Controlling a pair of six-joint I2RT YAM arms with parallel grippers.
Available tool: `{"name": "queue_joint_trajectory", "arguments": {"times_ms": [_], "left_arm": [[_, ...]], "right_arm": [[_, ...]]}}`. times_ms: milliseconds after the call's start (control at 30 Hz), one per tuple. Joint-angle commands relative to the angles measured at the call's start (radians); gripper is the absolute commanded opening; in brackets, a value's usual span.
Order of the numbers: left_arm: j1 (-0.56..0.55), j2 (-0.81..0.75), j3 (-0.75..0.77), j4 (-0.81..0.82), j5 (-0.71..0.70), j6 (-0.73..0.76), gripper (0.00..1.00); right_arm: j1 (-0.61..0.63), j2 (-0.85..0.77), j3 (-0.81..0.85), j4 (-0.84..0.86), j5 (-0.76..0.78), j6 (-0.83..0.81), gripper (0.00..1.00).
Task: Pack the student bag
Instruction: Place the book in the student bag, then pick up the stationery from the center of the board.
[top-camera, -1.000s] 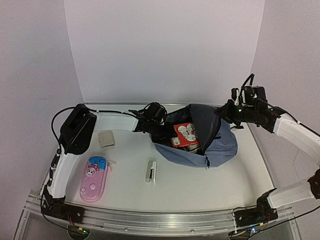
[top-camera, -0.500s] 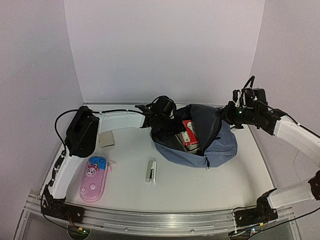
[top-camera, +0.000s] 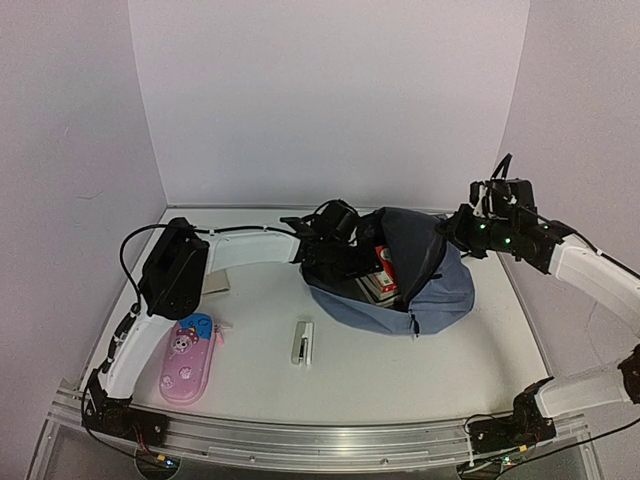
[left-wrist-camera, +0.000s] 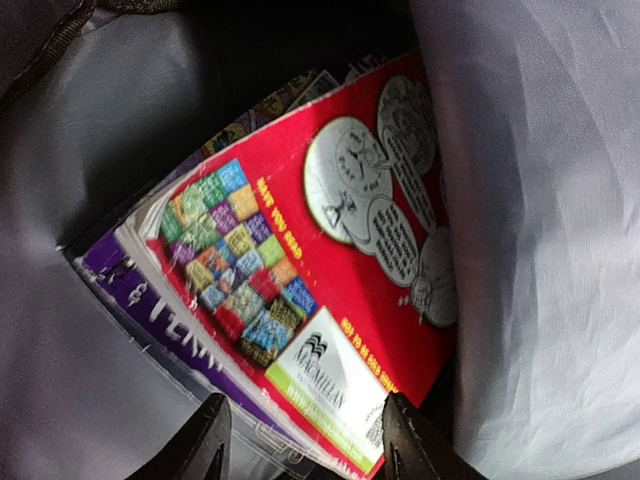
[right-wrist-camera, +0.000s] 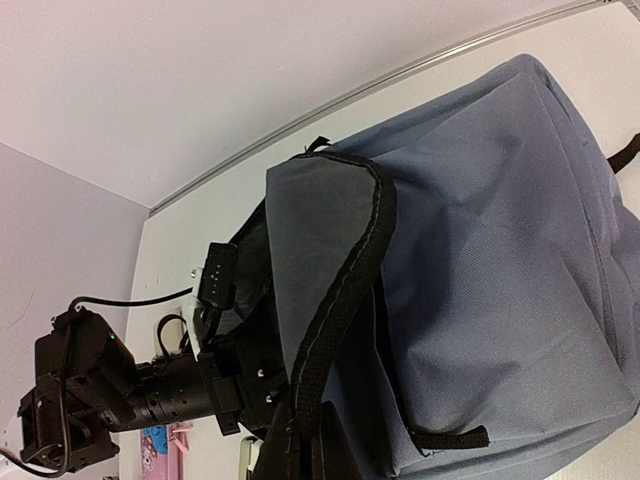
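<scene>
The student bag (top-camera: 440, 290) lies at the far middle of the table (top-camera: 400, 370), its mouth held up by the right gripper (right-wrist-camera: 300, 455), clamped on the black-trimmed edge. The left gripper (left-wrist-camera: 305, 440) reaches inside, fingers parted over a corner of a red book (left-wrist-camera: 330, 270) in the bag — a pink pencil case (top-camera: 187, 362) lies well apart, near the left arm's base

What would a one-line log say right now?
left tool: open, inside student bag | red book: in bag | right tool: at bag flap
</scene>
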Motion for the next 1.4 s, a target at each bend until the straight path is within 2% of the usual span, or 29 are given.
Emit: {"name": "queue_joint_trajectory", "arguments": {"times_ms": [0, 100, 267, 433, 600, 667, 733, 833, 900, 1000, 1167, 1367], "left_arm": [[0.0, -0.161, -0.033, -0.034, -0.049, 0.063, 0.58], [0.001, -0.263, -0.102, -0.032, -0.075, 0.092, 0.67], [0.042, -0.44, -0.278, -0.072, -0.12, 0.135, 0.71], [0.13, -0.671, -0.546, -0.079, -0.125, 0.122, 0.74], [0.26, -0.839, -0.736, -0.211, -0.135, 0.117, 0.8], [0.306, -0.896, -0.816, -0.226, -0.126, 0.104, 0.81], [0.333, -0.952, -0.883, -0.228, -0.127, 0.093, 0.83], [0.369, -1.018, -0.955, -0.233, -0.123, 0.089, 0.85], [0.396, -1.051, -1.0, -0.244, -0.112, 0.079, 0.87], [0.427, -1.096, -1.042, -0.297, -0.132, 0.064, 0.87], [0.44, -1.162, -1.09, -0.397, -0.218, 0.041, 0.92], [0.48, -1.264, -1.208, -0.435, -0.239, -0.045, 0.94]], "right_arm": [[-0.003, -0.058, -0.011, 0.041, 0.069, 0.007, 0.0], [-0.002, -0.052, -0.023, 0.046, 0.104, -0.004, 0.02], [-0.002, 0.029, -0.055, 0.115, 0.066, -0.007, 0.0], [-0.02, 0.131, -0.069, 0.129, 0.115, -0.034, 0.01], [-0.05, 0.2, -0.077, 0.133, 0.13, -0.045, 0.0], [-0.057, 0.207, -0.079, 0.135, 0.139, -0.045, 0.03], [-0.063, 0.204, -0.082, 0.134, 0.146, -0.046, 0.13], [-0.072, 0.183, -0.084, 0.132, 0.145, -0.046, 0.38], [-0.074, 0.15, -0.086, 0.131, 0.132, -0.053, 0.59], [-0.075, 0.09, -0.082, 0.13, 0.073, -0.086, 0.76], [-0.075, -0.071, -0.075, 0.14, -0.033, -0.139, 0.97], [-0.07, -0.17, -0.031, 0.134, -0.169, -0.108, 0.98]]}}
